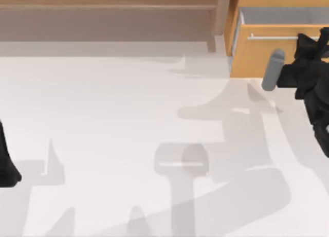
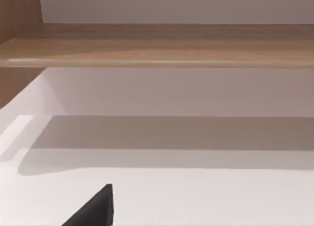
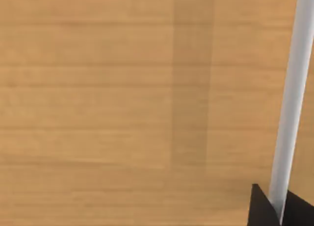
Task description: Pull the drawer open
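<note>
Gripping the handle (image 3: 289,103) of the partly open drawer (image 1: 257,54), seemingly: right hand (image 3: 277,209), far-right table edge.

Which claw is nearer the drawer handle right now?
Right. The right claw is at the drawer's handle; the left claw sits parked at the table's far left edge.

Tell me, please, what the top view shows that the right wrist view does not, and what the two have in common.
Top view alone: the drawer partly open, its white inside exposed, the brown-grey shelf unit to its left, the white table, and the left arm parked at the table's left edge. Right wrist view alone: the right gripper with its jaws closed around the handle. Both: the orange-tan front, the silver handle and the right gripper at it.
</note>
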### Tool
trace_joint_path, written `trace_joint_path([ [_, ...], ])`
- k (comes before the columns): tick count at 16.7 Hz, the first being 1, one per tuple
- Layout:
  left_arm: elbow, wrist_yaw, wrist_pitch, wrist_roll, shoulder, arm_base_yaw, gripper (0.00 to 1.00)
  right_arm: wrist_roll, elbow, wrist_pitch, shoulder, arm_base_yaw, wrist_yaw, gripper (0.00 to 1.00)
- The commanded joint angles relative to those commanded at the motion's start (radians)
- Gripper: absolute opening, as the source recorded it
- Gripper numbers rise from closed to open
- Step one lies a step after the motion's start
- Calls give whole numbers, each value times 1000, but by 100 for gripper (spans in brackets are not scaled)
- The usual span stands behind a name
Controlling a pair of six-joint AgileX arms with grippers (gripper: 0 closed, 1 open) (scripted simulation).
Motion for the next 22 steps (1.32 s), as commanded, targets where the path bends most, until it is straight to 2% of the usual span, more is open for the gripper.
trace_joint_path([
  [3,0,0,0,0,0,0,100,0,-41,35,-23,9,13,0],
  [9,0,0,0,0,0,0,100,-1,-247,145,-87,43,40,0],
  [16,0,0,0,0,0,0,100,1,-272,171,-103,50,51,0],
  [22,0,0,0,0,0,0,100,2,-445,296,-150,100,104,0],
])
